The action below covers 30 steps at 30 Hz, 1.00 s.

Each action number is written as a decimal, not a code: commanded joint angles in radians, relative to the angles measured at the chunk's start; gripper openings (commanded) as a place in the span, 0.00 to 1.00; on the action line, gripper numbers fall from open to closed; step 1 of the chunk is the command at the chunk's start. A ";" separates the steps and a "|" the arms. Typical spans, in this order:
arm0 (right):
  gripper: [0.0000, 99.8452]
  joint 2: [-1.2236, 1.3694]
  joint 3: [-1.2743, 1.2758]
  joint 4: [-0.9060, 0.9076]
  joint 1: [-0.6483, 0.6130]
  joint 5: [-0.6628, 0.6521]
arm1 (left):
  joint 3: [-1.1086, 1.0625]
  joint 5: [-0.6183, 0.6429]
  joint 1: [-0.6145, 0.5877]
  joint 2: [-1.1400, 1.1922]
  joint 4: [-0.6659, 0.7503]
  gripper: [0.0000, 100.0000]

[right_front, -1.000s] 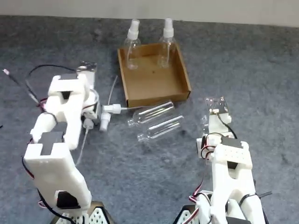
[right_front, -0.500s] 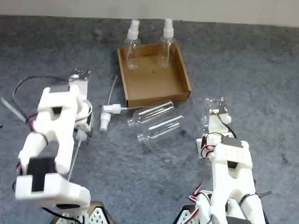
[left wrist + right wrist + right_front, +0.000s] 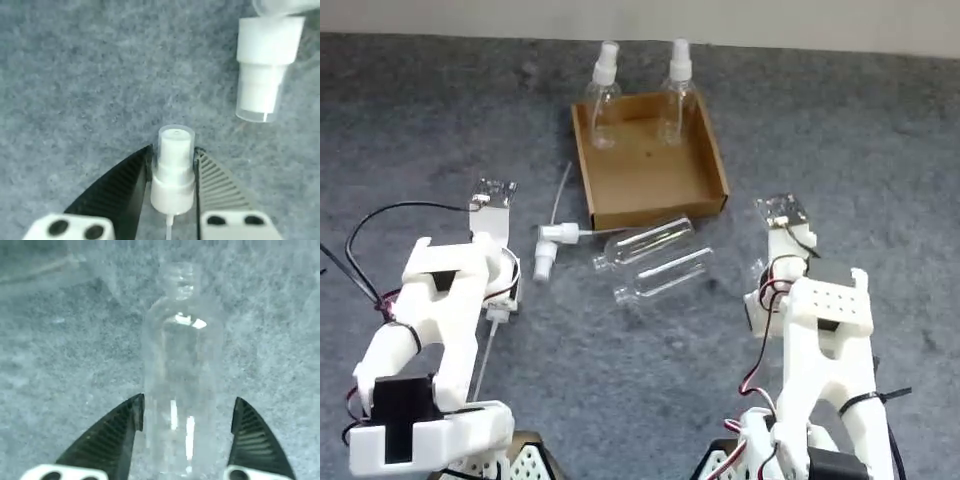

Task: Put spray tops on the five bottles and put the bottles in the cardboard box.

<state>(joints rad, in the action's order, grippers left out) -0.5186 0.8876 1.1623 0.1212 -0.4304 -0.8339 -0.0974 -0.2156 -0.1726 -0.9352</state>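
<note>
1. High view: a cardboard box [image 3: 657,207] sits at the far middle of the grey surface [image 3: 840,120]. A capped bottle [image 3: 603,105] and a second capped bottle [image 3: 676,100] stand upright at its far wall, spray heads up.
2. Just beside the box's near wall, an uncapped bottle [image 3: 645,243] and another uncapped bottle [image 3: 665,275] lie side by side. Their long axes are parallel and both necks point toward the left arm's side.
3. Near those necks lie a loose spray top [image 3: 560,233] and a second loose spray top [image 3: 543,262], between the lying bottles and the left arm.
4. The left gripper [image 3: 173,150] has its fingers [image 3: 127,182] closed on a spray top [image 3: 172,185]. The capped nozzle end points away from the gripper, and the thin dip tube runs back between the fingers.
5. The right gripper [image 3: 188,400] has its fingers [image 3: 117,432] spread wide to either side of a bare bottle [image 3: 182,355]. The bottle's long axis runs between them with its open neck pointing away from the gripper, and a gap shows beside one finger.
</note>
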 commanded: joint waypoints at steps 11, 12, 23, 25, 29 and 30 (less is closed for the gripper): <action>0.24 -0.005 -0.062 -0.067 0.332 -0.157 | -0.019 -0.043 -0.007 -0.025 0.048 0.01; 0.24 -0.008 -0.062 -0.062 0.334 -0.167 | -0.019 -0.043 -0.007 -0.024 0.049 0.01; 0.24 -0.004 -0.286 0.051 0.183 -0.298 | -0.027 -0.040 -0.007 -0.024 0.052 0.01; 0.24 0.002 -0.311 0.067 0.154 -0.338 | -0.027 -0.040 -0.007 -0.024 0.052 0.01; 0.24 0.091 -0.320 0.074 0.130 -0.411 | -0.027 -0.040 -0.007 -0.024 0.052 0.01; 0.24 0.119 -0.320 0.074 0.127 -0.428 | -0.027 -0.040 -0.007 -0.024 0.052 0.01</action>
<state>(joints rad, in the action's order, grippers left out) -0.4526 0.6252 1.2236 0.2639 -0.8063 -0.8569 -0.1312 -0.2140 -0.1803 -0.9091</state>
